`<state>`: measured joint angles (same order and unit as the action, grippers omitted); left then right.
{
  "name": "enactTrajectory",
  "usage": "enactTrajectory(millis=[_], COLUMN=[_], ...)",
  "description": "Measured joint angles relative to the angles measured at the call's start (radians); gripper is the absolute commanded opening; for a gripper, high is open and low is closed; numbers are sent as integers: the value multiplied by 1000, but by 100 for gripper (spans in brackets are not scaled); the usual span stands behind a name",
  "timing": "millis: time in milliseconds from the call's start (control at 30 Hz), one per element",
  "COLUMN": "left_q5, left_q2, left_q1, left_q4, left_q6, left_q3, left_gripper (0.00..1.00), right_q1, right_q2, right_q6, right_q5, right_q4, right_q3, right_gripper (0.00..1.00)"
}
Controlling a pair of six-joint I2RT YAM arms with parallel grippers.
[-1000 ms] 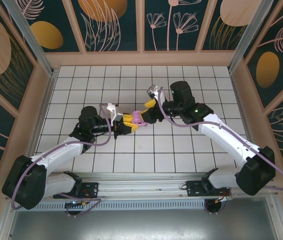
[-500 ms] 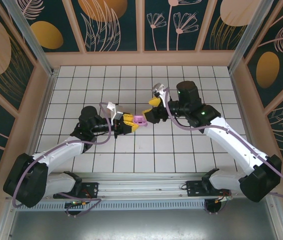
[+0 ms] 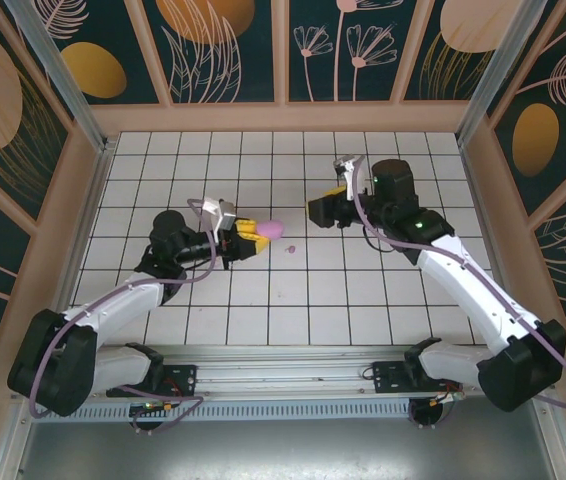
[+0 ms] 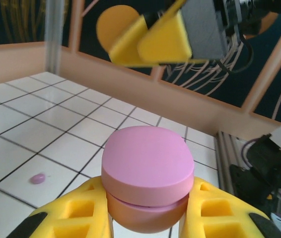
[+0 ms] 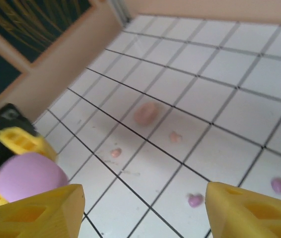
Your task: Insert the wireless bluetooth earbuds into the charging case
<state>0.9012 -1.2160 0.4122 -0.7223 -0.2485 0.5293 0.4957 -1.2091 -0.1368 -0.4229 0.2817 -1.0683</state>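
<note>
Charging case (image 4: pixel 148 168), pink, lid down, sits pinched in my left gripper (image 3: pixel 255 238). My right gripper (image 5: pixel 143 208) is spread and empty, apart from it. Earbuds (image 5: pixel 174 136) lie loose on the tiles (image 5: pixel 220 114) under my right gripper: pink buds (image 5: pixel 114 152) and purple buds (image 5: pixel 195 200).

— We see a charging case (image 4: pixel 148 173) with a lilac-pink lid over a peachier pink base. The left gripper (image 4: pixel 148 201) has yellow fingers (image 4: pixel 68 213).
— Around the case we see white tiles (image 3: pixel 383 290) with dark grid lines, two purple earbuds (image 5: pixel 196 200) and two pale pink ones (image 5: pixel 115 152). Beyond it we see teal walls (image 3: pixel 243 50) with orange discs and cream plant outlines.
</note>
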Motion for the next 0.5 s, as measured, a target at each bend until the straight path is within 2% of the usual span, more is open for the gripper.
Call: enactTrajectory(millis=[233,500], left_q5=[-78,-153], left_q2=[69,143], left_q1=[-31,-31], left_q4=[98,175], left_q6=[11,40], left_q3=[-30,-64], left_gripper=[0,0], right_q1=[19,100], right_q2=[-187,-323], right_q6=[-269,-571], right_q5=[93,140], right_q4=[-26,-126], right_q3=[109,169], right_gripper=[44,44])
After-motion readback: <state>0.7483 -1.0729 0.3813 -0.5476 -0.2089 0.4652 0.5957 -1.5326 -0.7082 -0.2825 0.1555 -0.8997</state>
